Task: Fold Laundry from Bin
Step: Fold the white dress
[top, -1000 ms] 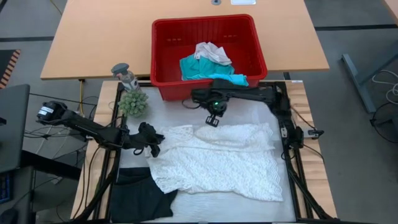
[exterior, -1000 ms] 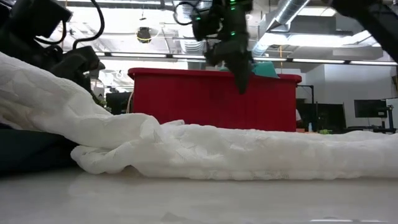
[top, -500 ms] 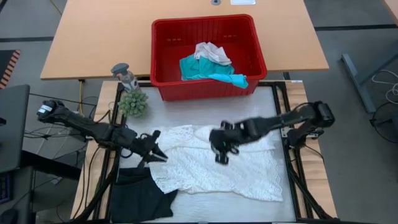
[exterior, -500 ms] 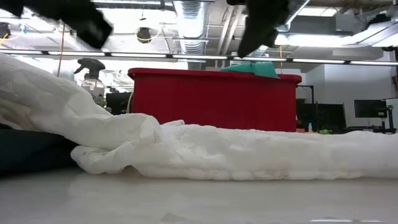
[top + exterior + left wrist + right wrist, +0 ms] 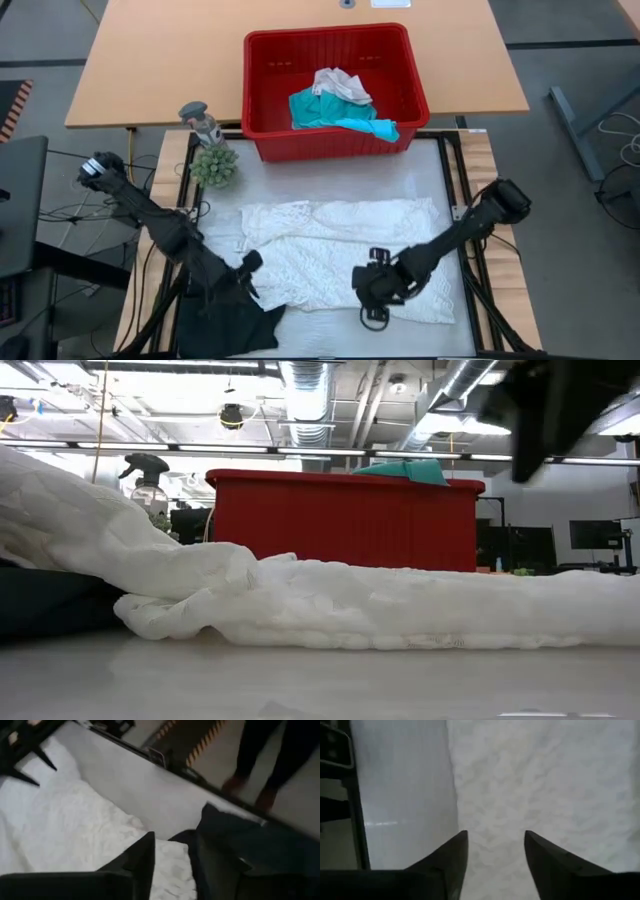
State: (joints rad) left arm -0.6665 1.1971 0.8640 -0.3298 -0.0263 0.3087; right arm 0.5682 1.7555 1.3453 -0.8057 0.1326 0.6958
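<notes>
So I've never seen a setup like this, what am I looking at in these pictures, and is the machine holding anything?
It's a robot with two dark arms folding laundry at a table. One camera looks straight down, one sits at tabletop height, and one rides on each wrist. A white lacy garment lies spread on the table, a black one beside it, and more clothes wait in the red bin. The left gripper hangs open over the black garment and the right gripper over the white garment's near edge, both holding nothing.
</notes>
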